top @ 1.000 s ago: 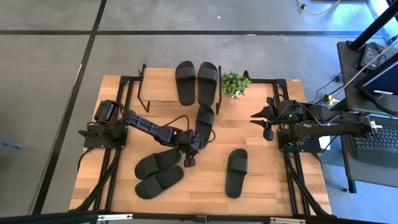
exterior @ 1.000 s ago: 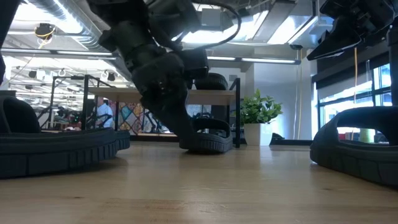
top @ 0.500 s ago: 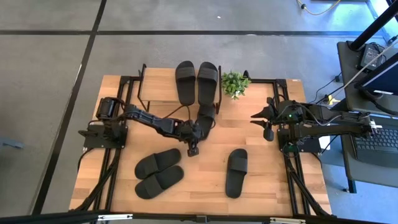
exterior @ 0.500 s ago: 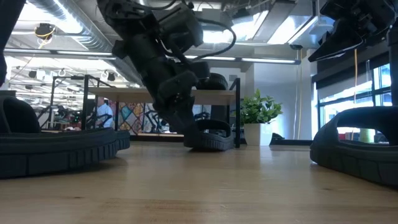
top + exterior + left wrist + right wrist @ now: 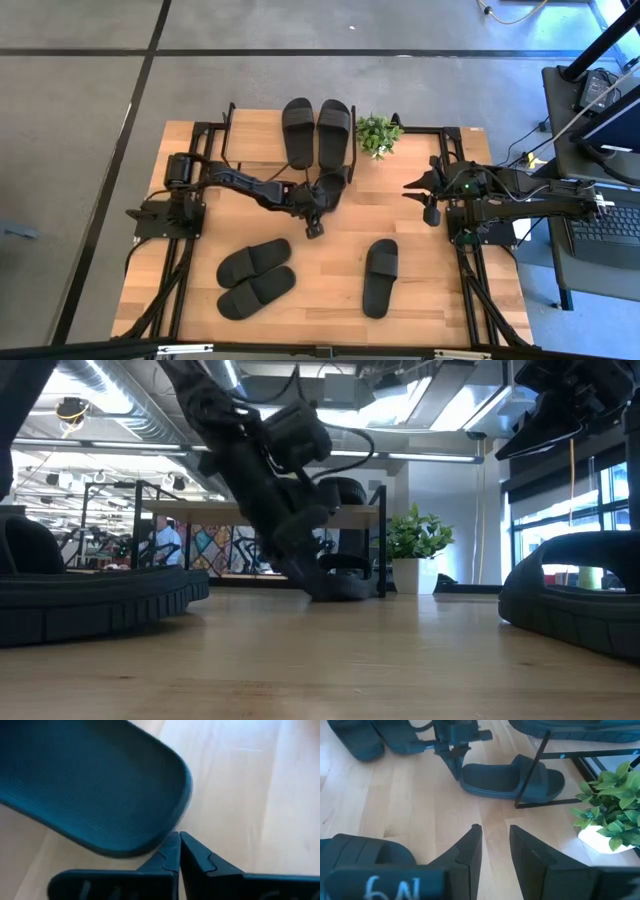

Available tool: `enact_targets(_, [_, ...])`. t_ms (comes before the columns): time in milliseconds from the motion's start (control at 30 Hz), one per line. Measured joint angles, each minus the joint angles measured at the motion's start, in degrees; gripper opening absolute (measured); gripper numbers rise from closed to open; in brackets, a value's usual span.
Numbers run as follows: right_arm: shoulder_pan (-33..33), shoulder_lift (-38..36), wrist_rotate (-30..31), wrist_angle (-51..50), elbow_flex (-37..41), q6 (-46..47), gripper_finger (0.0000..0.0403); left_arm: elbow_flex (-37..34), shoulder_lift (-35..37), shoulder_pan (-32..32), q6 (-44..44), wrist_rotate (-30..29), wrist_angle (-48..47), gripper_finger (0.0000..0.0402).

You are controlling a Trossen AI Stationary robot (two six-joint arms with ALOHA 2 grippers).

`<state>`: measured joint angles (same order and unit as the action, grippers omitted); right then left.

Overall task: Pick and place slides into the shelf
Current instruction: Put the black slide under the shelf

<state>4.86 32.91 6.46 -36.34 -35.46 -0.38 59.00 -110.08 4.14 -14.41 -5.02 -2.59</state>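
The left gripper (image 5: 314, 229) is shut with its fingertips pressed together, gripping nothing; its tips sit right at the heel end of a slide (image 5: 328, 190) that lies on the table, partly under the shelf (image 5: 258, 128). From the closed tips against the sole, it looks to be nudging that slide in onto the lower tier.

Left to right on the table: a pair of slides (image 5: 256, 276) lies side by side at the near left, untouched. Next comes the slide at the gripper, then a single slide (image 5: 380, 277) toward the near right. On top of the shelf, a pair (image 5: 316, 130) is already set side by side, with a plant (image 5: 378, 135) just beside it. The right gripper (image 5: 431, 213) waits at the far right, apart from everything, its fingers slightly parted and holding nothing.

So two slides are placed, one looks partway in, and three are left on the table.

The high view gives the full count and layout. The left wrist view shows the closed fingertips (image 5: 170, 854) meeting the rounded heel (image 5: 90, 795). The right wrist view shows the shelf leg (image 5: 532, 770) crossing in front of the slide (image 5: 512, 779), so its toe end is under the frame. The low view shows that slide (image 5: 340, 586) flat on the table at the shelf foot.
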Motion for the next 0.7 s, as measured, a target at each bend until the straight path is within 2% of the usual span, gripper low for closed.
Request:
enact_targets(67, [0.1, 0.0, 0.1, -0.2, 0.0, 0.1, 0.01, 0.2, -1.3, 0.3, 0.0, 0.3, 3.5, 0.0])
enact_targets(233, [0.4, 0.0, 0.4, -0.6, 0.0, 0.3, 0.01, 0.1, -1.8, 0.5, 0.0, -0.7, 5.3, 0.0])
enact_targets(700, [0.6, 0.0, 0.6, -0.6, 0.0, 0.3, 0.01, 0.0, -1.9, 0.8, 0.0, -8.5, 7.6, 0.0])
